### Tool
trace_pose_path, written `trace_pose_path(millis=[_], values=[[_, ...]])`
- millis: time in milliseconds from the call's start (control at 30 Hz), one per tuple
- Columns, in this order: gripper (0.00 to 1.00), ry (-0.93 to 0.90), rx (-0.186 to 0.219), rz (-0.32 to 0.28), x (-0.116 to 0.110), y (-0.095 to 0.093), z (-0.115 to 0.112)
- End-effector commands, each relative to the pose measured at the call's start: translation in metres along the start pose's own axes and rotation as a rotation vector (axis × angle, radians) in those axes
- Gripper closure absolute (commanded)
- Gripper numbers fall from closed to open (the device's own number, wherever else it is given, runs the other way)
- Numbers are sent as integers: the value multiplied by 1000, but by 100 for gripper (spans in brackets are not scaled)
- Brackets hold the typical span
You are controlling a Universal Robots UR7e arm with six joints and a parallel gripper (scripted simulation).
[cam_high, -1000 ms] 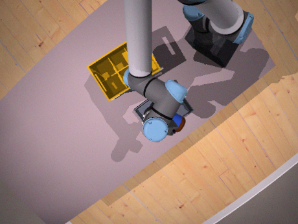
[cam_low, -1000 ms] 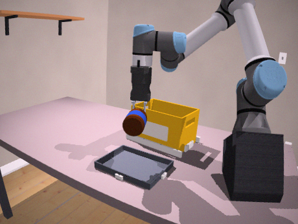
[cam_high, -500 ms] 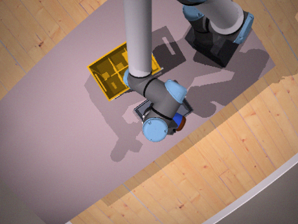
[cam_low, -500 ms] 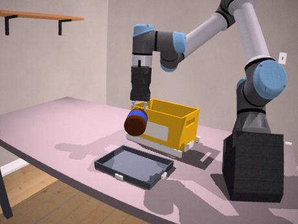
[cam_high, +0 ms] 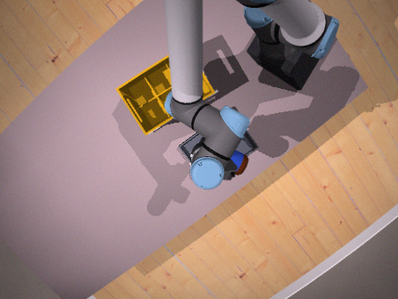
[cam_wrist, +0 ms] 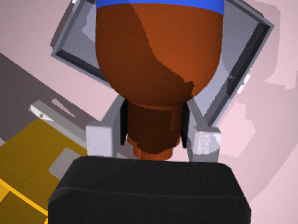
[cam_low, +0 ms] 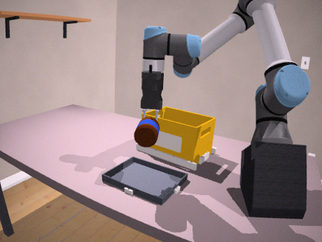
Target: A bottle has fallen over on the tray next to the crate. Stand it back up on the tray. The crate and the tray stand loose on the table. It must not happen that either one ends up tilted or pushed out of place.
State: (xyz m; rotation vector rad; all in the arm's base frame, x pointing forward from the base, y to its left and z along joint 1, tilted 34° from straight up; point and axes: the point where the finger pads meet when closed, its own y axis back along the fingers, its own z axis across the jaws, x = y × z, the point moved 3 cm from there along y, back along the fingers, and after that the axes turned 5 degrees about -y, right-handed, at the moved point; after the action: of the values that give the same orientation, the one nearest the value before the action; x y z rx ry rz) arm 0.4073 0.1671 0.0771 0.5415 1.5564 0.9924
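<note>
My gripper (cam_low: pixel 150 112) is shut on the neck of a brown bottle (cam_low: pixel 147 133) with a blue band. The bottle hangs tilted, nearly lying sideways, well above the table. In the wrist view the fingers clamp the narrow neck and the bottle's body (cam_wrist: pixel 160 43) points away from the camera. The dark grey tray (cam_low: pixel 145 179) lies empty on the table below the bottle; it also shows under the bottle in the wrist view (cam_wrist: pixel 233 63). In the overhead view the wrist hides most of the tray (cam_high: pixel 190 149), and only the bottle's end (cam_high: pixel 239 162) shows.
The yellow crate (cam_low: pixel 182 134) with inner dividers stands just behind the tray, on a white base. It also shows in the overhead view (cam_high: pixel 149 97). The arm's dark pedestal (cam_low: pixel 273 180) stands at the right. The table's front edge runs close to the tray.
</note>
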Motion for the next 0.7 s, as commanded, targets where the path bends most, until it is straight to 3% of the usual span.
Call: trace_pose_path(millis=[0,667], values=[[100,0,-1,0,0,0,0],[100,0,-1,-10,0,0,0]])
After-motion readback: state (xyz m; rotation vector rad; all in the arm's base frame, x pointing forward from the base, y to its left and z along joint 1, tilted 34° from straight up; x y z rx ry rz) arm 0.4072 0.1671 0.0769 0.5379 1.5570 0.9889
